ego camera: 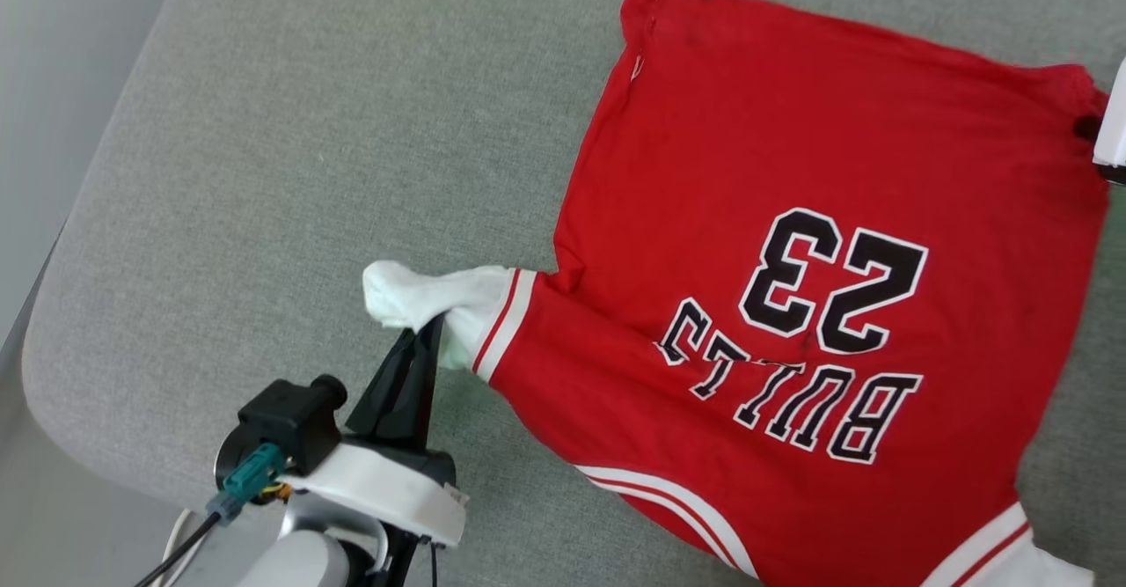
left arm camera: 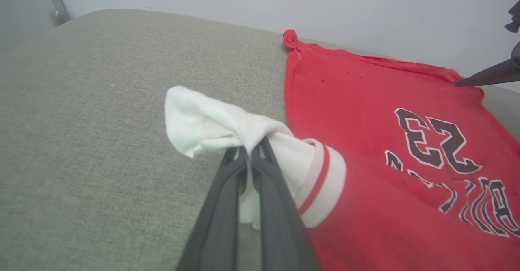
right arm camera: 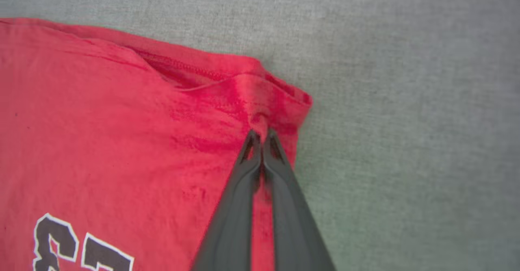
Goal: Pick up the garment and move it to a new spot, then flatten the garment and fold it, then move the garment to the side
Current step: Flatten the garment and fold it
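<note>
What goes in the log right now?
shirt: spread on grey cushion | left gripper: shut on white sleeve | right gripper: shut on hem corner

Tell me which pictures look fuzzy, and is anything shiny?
Head view: sharp, soft even light, no glare on the red jersey. Left wrist view: the left gripper's fingers and the BULLS lettering blur near the edges. Right wrist view: the right gripper's fingers look soft, cloth slightly hazy.

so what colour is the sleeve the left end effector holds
White sleeve, with a red-striped band; clearest in the left wrist view.
</note>
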Controlling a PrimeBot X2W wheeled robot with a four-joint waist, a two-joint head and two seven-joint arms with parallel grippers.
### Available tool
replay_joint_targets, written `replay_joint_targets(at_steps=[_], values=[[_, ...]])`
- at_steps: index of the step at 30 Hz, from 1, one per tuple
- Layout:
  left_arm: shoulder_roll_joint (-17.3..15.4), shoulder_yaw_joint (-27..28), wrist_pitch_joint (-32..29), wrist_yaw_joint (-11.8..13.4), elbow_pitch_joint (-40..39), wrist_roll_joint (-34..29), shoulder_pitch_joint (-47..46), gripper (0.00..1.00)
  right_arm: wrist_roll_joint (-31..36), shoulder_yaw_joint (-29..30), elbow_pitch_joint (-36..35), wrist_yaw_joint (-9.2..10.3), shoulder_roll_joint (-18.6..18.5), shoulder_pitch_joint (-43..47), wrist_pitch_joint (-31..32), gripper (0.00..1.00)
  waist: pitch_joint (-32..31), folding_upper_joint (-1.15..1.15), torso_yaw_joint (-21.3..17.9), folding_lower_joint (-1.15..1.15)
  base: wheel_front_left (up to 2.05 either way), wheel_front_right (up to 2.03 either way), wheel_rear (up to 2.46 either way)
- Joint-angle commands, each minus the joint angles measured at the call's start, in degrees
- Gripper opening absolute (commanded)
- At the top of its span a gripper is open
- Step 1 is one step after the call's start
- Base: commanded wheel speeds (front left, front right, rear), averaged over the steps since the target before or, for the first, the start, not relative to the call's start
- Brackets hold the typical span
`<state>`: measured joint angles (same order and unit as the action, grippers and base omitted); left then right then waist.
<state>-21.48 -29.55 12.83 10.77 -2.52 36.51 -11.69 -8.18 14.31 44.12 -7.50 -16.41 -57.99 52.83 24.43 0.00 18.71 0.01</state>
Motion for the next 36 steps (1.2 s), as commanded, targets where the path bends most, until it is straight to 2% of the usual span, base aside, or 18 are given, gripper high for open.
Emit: replay_joint_targets(at_steps=[1, 6, 10, 14, 15, 16, 21, 24, 27, 28, 29, 30, 33, 36], values=[[-0.6, 0.3, -0.2, 0.6, 0.7, 0.4, 1.5, 0.0, -0.6, -1.6, -2.0, 0.02, -1.6, 1.6, 0.4, 0.0, -3.2, 0.0, -1.7, -0.01, 0.0, 0.0, 0.0], [-2.0, 1.4, -0.8, 2.0, 1.9, 1.5, 4.5, 0.0, -4.3, -7.6, -9.6, 0.02, -4.5, 8.2, 1.7, 0.0, -8.8, 0.0, -5.6, -0.01, 0.0, 0.0, 0.0], [-3.5, 2.6, -1.6, 3.5, 2.4, 2.4, 7.7, 0.0, -8.3, -11.3, -18.6, 0.02, -6.8, 18.5, 3.8, 0.0, -13.2, 0.0, -9.7, -0.01, 0.0, 0.0, 0.0], [-4.9, 3.5, -2.7, 4.9, 2.6, 3.5, 10.7, 0.0, -11.3, -11.7, -28.7, 0.02, -8.4, 32.3, 7.1, 0.0, -16.8, 0.0, -13.2, -0.01, 0.0, 0.0, 0.0], [-4.9, 3.5, -2.7, 4.9, 2.6, 3.5, 10.7, 0.0, -11.3, -11.7, -28.7, 0.02, -8.4, 32.3, 7.1, 0.0, -16.8, 0.0, -13.2, -0.01, 0.0, 0.0, 0.0], [-5.3, 3.7, -3.0, 5.0, 2.6, 3.7, 11.3, 0.0, -11.8, -11.3, -31.1, 0.02, -8.5, 36.0, 7.7, 0.0, -17.4, 0.0, -13.8, -0.01, 0.0, 0.0, 0.0], [-6.6, 4.3, -3.9, 5.8, 2.9, 4.7, 14.0, 0.0, -13.8, -8.0, -40.5, 0.02, -5.2, 54.0, 10.3, 0.0, -19.8, 0.0, -16.7, -0.01, 0.0, 0.0, 0.0], [-6.9, 4.5, -4.3, 6.2, 2.9, 5.2, 15.0, 0.0, -14.6, -6.1, -43.8, 0.02, -1.6, 63.2, 11.1, 0.0, -20.6, 0.0, -17.7, -0.01, 0.0, 0.0, 0.0], [-7.1, 4.6, -4.5, 6.5, 2.4, 5.4, 15.4, 0.0, -15.4, -5.2, -45.5, 0.02, 2.1, 68.6, 10.9, 0.0, -20.3, 0.0, -18.5, -0.01, 0.0, 0.0, 0.0], [-7.1, 4.5, -4.8, 6.7, 2.1, 5.3, 15.5, 0.0, -15.7, -4.9, -45.7, 0.02, 3.1, 69.5, 10.4, 0.24, -20.2, 0.0, -18.7, -0.01, 0.0, 0.0, 0.0], [-7.2, 4.4, -5.0, 6.8, 1.9, 5.3, 15.5, 0.0, -15.6, -4.8, -46.2, 0.02, 3.7, 69.9, 9.5, 0.86, -20.1, 0.0, -18.9, -0.01, 0.0, 0.0, 0.0], [-7.4, 4.4, -5.0, 7.0, 1.6, 5.2, 15.6, 0.0, -15.4, -4.6, -46.5, 0.02, 4.3, 70.0, 8.2, 1.0, -20.0, 0.0, -19.1, -0.01, 0.0, 0.0, 0.0], [-7.7, 4.4, -5.4, 7.0, 1.2, 5.2, 15.5, 0.0, -14.6, -4.6, -48.1, 0.02, 4.3, 67.8, 1.1, 1.0, -19.7, 0.0, -19.4, -0.01, 0.0, 0.0, 0.0], [-7.9, 4.3, -5.5, 6.8, 1.0, 5.0, 14.5, 0.0, -13.7, -4.0, -48.5, 0.02, 4.2, 64.1, -10.4, 1.0, -19.0, 0.0, -19.1, -0.01, 0.0, 0.0, 0.0]])
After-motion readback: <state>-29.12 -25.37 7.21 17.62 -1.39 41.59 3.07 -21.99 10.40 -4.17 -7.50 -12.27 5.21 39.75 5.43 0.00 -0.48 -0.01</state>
